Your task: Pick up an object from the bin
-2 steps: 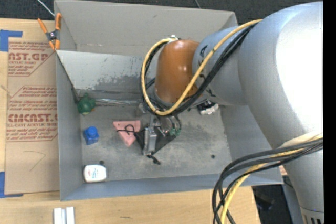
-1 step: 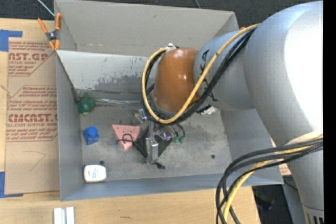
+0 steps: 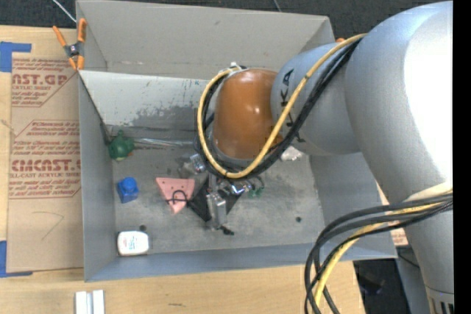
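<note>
My gripper [image 3: 215, 211] hangs low over the bin floor, just front of the middle, under the orange wrist cover. A black flat piece [image 3: 197, 207] lies right against its left side; whether it is gripped is hidden. A pink triangular piece [image 3: 175, 193] with a dark mark lies just left of that, close to the gripper. A small green bit [image 3: 257, 192] peeks out on the gripper's right.
A blue cube [image 3: 128, 190] sits further left, and a green round thing [image 3: 119, 148] lies by the left wall. A white oval thing [image 3: 133, 242] rests in the front left corner. A white scrap [image 3: 292, 154] shows by the arm on the right.
</note>
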You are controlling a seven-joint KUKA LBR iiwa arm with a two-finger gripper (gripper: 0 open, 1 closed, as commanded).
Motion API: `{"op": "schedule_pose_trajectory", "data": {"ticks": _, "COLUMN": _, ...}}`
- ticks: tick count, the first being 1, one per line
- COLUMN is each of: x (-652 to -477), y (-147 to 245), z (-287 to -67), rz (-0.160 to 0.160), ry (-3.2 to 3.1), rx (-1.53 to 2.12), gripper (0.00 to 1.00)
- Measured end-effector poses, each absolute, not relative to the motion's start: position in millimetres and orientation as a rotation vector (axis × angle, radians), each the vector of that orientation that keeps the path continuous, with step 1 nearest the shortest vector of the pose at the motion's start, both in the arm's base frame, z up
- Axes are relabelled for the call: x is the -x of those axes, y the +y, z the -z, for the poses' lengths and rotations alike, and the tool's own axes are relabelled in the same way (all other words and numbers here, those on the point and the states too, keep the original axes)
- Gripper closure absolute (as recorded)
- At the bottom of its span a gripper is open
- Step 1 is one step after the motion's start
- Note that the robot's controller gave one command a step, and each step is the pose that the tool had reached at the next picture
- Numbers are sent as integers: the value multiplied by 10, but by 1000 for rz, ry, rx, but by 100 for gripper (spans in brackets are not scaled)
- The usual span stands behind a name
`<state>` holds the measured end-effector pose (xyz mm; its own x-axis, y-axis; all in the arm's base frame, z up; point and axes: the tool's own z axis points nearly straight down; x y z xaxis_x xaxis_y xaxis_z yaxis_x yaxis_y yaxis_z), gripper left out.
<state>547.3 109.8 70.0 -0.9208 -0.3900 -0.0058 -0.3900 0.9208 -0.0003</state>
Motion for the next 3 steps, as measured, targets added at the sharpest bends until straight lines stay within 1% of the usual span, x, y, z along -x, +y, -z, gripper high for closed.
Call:
{"op": "schedule_pose_trajectory", "data": {"ticks": 1, "x": -5650, "y": 1264, "z": -708, "rz": -21, "ry": 2992, "rx": 973, "gripper": 100}}
{"op": "schedule_pose_trajectory", "data": {"ticks": 2, "x": -5650, "y": 1264, "z": -708, "rz": -21, "ry": 2992, "rx": 973, "gripper": 100}}
{"op": "schedule_pose_trajectory", "data": {"ticks": 3, "x": -5576, "y": 1022, "z": -705, "rz": -23, "ry": 2866, "rx": 1286, "gripper": 100}}
